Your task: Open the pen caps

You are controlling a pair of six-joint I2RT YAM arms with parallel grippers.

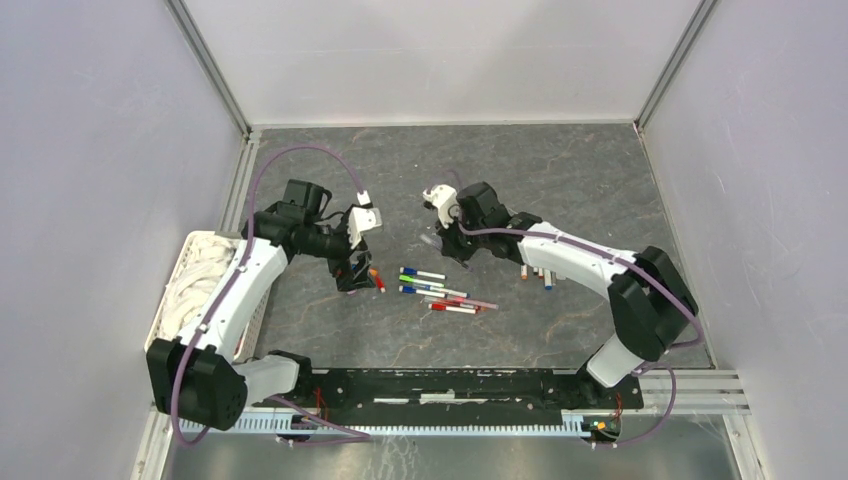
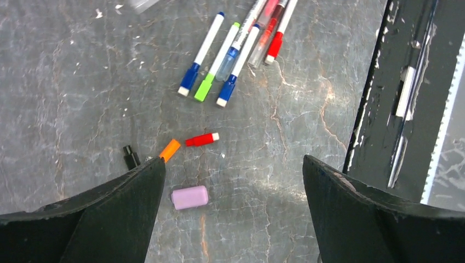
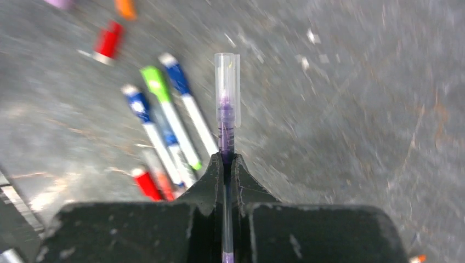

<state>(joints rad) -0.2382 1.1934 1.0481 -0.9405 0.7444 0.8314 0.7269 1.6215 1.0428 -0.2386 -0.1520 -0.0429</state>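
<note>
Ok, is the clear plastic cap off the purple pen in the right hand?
No, the clear plastic cap covers the tip of the purple pen clamped in the right hand.

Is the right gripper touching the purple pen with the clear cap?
Touching. The right wrist view shows the right gripper shut on the purple pen, its barrel clamped between the jaws.

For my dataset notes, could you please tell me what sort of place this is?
Most likely a robot lab test cell: plain panel walls on aluminium framing box in a dark tabletop, the left arm and right arm are mounted on a rail at its edge, and marker pens lie as props.
</note>
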